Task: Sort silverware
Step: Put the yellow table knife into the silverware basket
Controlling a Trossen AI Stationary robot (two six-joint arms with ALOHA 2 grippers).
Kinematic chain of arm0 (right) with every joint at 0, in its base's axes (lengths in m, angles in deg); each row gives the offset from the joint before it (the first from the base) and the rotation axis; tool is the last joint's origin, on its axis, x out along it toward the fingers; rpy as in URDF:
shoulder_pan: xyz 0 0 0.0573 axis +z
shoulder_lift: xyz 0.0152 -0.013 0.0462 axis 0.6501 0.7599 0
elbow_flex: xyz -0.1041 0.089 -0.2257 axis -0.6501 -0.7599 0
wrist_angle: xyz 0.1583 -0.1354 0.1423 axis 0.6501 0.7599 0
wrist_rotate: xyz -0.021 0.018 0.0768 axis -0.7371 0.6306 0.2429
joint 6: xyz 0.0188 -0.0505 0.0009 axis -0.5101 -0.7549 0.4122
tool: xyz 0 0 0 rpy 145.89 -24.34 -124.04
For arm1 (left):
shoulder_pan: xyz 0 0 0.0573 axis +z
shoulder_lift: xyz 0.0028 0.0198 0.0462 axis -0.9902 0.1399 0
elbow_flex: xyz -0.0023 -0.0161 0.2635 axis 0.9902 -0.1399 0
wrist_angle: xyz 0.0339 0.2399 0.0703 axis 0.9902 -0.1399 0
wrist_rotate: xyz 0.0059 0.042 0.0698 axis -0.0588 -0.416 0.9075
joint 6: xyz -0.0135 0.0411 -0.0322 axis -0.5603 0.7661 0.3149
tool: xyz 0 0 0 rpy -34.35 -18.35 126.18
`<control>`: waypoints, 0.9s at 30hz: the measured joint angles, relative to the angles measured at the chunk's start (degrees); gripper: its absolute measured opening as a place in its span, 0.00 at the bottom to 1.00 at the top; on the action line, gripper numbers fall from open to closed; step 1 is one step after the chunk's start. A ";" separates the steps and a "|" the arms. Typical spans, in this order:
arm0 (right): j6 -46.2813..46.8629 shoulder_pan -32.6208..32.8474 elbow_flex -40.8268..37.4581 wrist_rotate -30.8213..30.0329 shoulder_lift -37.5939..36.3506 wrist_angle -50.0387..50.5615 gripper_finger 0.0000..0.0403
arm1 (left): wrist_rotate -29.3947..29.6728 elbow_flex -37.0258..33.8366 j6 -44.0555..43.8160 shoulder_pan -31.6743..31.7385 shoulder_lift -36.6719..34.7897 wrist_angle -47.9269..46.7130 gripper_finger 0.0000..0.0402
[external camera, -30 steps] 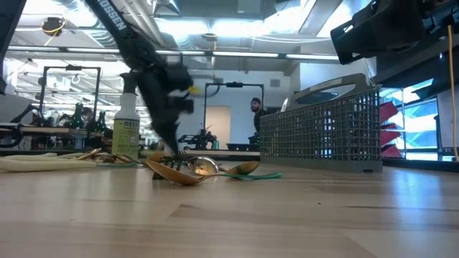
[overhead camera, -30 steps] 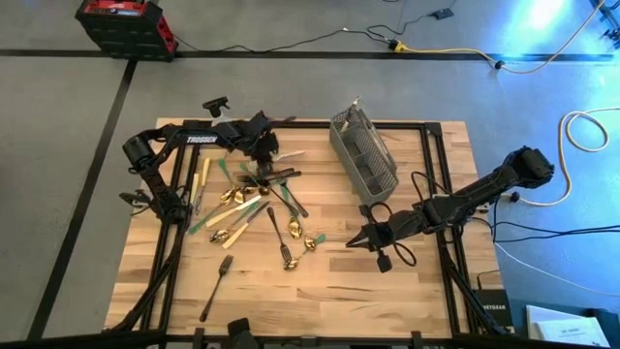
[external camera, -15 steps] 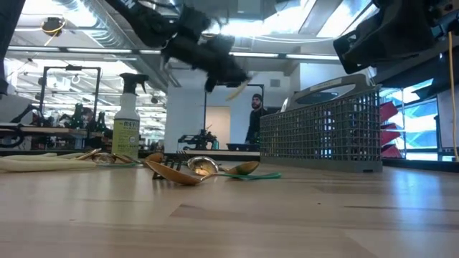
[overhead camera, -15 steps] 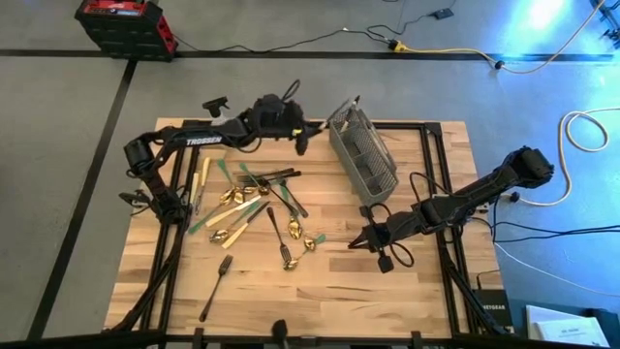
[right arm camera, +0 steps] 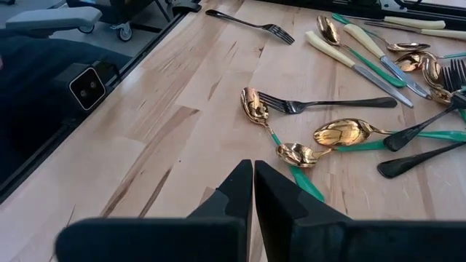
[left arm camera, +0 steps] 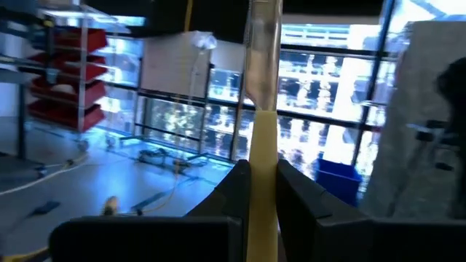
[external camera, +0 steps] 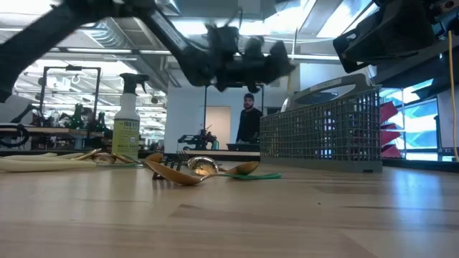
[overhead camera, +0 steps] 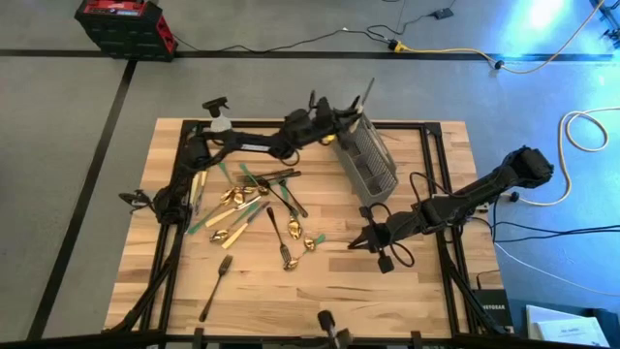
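My left gripper (overhead camera: 341, 118) hangs in the air at the far left end of the grey mesh caddy (overhead camera: 368, 155), shut on a cream-handled knife (left arm camera: 263, 109) whose silvery blade (overhead camera: 369, 90) sticks out past the fingers. The rest of the silverware (overhead camera: 257, 199), gold, green-handled and dark pieces, lies loose on the wooden table (overhead camera: 320, 301). A black fork (overhead camera: 217, 286) lies apart, nearer the front. My right gripper (overhead camera: 354, 242) hovers shut right of the pile, with nothing between its fingers (right arm camera: 253, 182). My left gripper pinches the knife's cream handle (left arm camera: 263, 156) between its two fingers. The knife lies along the fingers and runs on past their tips, blade end ahead. The fingers come about level from the table's left. The knife is lifted clear of the table and of the caddy.
A spray bottle (overhead camera: 215, 109) stands at the table's far edge, just behind the left arm. Bare wood lies along the near edge and between pile and caddy. A person (external camera: 247, 118) stands in the room beyond the table.
My left gripper has risen from the pile and swung toward the table's right, to the caddy's far end. It has tipped from pointing down to about level. The cream-handled knife has gone with it, lifted clear of the pile.
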 joint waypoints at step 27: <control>-1.95 -0.07 0.00 0.00 0.00 -1.11 0.00 | 7.49 1.18 -5.12 2.96 2.48 -9.41 0.29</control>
